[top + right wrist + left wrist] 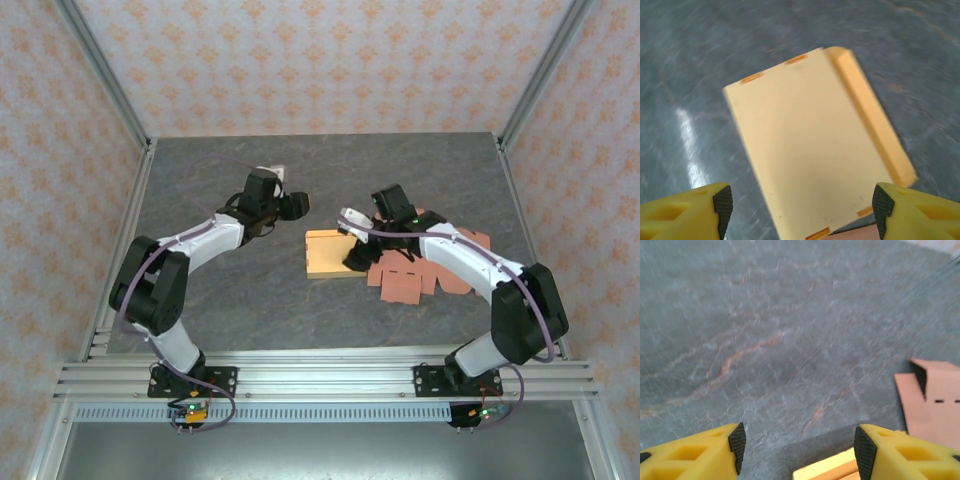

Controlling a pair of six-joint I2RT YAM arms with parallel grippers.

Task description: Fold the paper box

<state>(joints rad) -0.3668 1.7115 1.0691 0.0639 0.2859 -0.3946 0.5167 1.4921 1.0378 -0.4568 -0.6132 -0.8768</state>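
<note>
The paper box [325, 253] is a pale yellow, flat, closed carton lying in the middle of the grey table. In the right wrist view the box [810, 145] lies lid up with a raised edge along its right side. My right gripper [802, 210] hovers above its near end, open, with nothing between the fingers. In the top view the right gripper [357, 256] is at the box's right edge. My left gripper [291, 205] hangs up and left of the box, apart from it. It is open [800, 445] and empty, with a corner of the box [825, 467] just below it.
A brown unfolded cardboard blank [420, 265] lies right of the box, under the right arm; part of it appears at the right of the left wrist view. Patterned walls and metal frame rails enclose the table [220, 170].
</note>
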